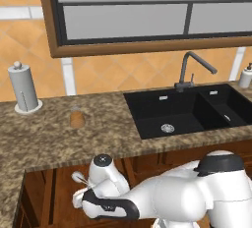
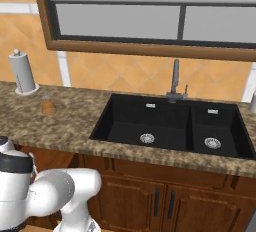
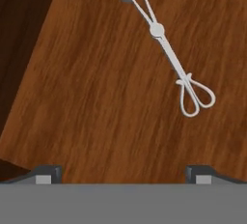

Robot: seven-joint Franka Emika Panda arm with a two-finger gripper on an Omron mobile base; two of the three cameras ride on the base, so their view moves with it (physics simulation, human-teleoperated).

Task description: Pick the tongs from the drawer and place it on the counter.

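The tongs (image 3: 166, 49) lie flat on the wood-grain floor of the open drawer (image 3: 82, 102), slim and silvery, with the spoon-like heads at the top edge of the hand view and the two wire loops lower right. My gripper (image 3: 123, 175) hangs above the drawer floor, open, with nothing between its fingertips (image 3: 46, 174); the tongs are ahead of it and a little to the right, apart from it. In the left base view the pale head of the tongs (image 1: 78, 177) peeks out beside my hand, inside the drawer (image 1: 42, 192) under the counter (image 1: 54, 143).
A squat brown shaker (image 1: 77, 119) stands on the granite, with a paper towel holder (image 1: 23, 88) behind it to the left. The black double sink (image 1: 189, 110) with its faucet (image 1: 189, 70) fills the right of the counter. A dark drawer side (image 3: 19, 35) is on the left.
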